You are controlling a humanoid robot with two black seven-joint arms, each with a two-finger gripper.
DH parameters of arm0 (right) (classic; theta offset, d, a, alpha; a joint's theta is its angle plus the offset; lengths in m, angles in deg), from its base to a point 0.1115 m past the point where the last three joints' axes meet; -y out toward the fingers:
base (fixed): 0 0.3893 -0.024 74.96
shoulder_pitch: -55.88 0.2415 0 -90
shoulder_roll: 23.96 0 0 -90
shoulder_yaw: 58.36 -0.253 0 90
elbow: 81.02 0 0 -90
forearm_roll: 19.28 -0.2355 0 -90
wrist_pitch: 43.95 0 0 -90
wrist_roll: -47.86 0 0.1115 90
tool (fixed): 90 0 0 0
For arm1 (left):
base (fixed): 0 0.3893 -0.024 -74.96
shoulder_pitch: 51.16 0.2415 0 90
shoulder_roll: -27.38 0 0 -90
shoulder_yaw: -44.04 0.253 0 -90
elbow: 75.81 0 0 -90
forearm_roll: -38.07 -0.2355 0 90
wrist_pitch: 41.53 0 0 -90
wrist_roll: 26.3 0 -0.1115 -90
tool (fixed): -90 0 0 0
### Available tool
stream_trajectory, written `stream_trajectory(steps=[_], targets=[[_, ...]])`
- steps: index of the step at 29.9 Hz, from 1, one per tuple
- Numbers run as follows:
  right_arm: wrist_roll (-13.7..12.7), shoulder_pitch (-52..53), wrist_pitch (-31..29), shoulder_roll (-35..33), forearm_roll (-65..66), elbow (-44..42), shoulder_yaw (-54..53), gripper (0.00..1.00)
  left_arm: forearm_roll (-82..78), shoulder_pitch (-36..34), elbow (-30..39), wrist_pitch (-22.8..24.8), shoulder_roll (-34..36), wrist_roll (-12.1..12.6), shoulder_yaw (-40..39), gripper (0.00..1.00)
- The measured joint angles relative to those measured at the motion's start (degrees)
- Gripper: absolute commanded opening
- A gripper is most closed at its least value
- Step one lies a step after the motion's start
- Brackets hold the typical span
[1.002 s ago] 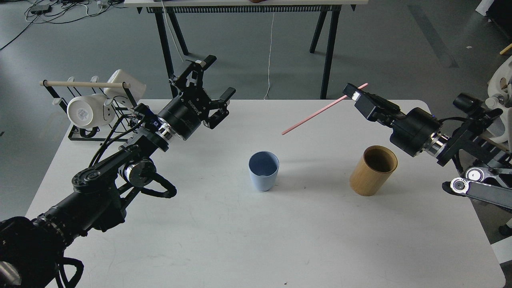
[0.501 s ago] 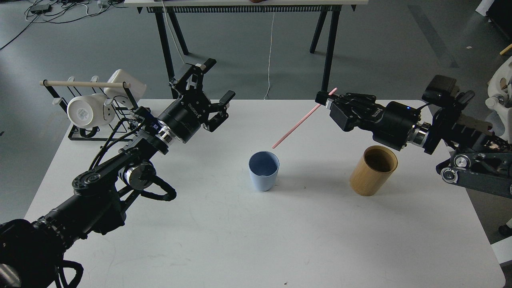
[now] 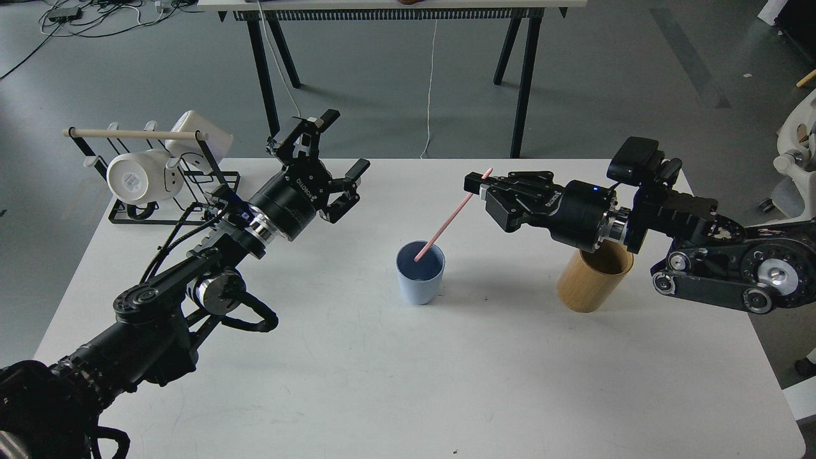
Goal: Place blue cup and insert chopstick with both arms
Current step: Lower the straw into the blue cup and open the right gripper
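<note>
The pale blue cup (image 3: 419, 272) stands upright near the middle of the white table (image 3: 408, 382). A thin pink chopstick (image 3: 450, 218) slants from upper right down to the left, its lower tip over the cup's mouth. My right gripper (image 3: 477, 185) is shut on the chopstick's upper end, up and to the right of the cup. My left gripper (image 3: 335, 162) hangs open and empty above the table's back left, well left of the cup.
A tan wooden cup (image 3: 594, 275) stands right of the blue cup, partly under my right arm. A black rack (image 3: 159, 185) with white mugs and a wooden dowel sits at the table's back left corner. Black trestle legs (image 3: 523, 76) stand behind the table.
My right arm has swung left and down with the chopstick, bringing its lower tip from above the table to the blue cup's mouth. The left arm has stayed nearly still.
</note>
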Motion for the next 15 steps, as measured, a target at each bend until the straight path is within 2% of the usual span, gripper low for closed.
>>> stream_trajectory(steps=[1,3,6,8,11,13,15], targets=[[0.00,-0.01,0.00,0.52,-0.06,-0.28,0.32,0.13,0.00,0.01,0.00,0.00,0.00,0.00,-0.01,0.97],[0.00,-0.07,0.00,1.41,-0.14,-0.57,0.96,0.29,0.00,0.01,0.00,0.00,0.00,0.00,-0.06,0.97],[0.00,-0.11,0.00,2.23,-0.30,-0.69,1.50,0.49,0.00,0.01,0.00,0.00,0.01,0.00,-0.10,0.97],[0.00,-0.16,0.00,2.36,-0.42,-0.77,1.58,0.58,0.00,0.01,0.00,0.00,0.02,0.00,-0.11,0.97],[0.00,-0.19,0.00,2.38,-1.38,-0.85,1.60,0.79,0.00,0.01,0.00,0.00,0.02,0.00,-0.11,0.97],[0.00,-0.17,0.00,2.13,-2.58,-0.55,1.28,0.88,0.00,0.01,0.00,0.00,-0.02,0.00,-0.11,0.97],[0.00,-0.04,0.00,1.87,-3.99,-0.08,0.76,0.92,0.00,0.01,0.00,0.00,-0.05,0.00,-0.11,0.97]])
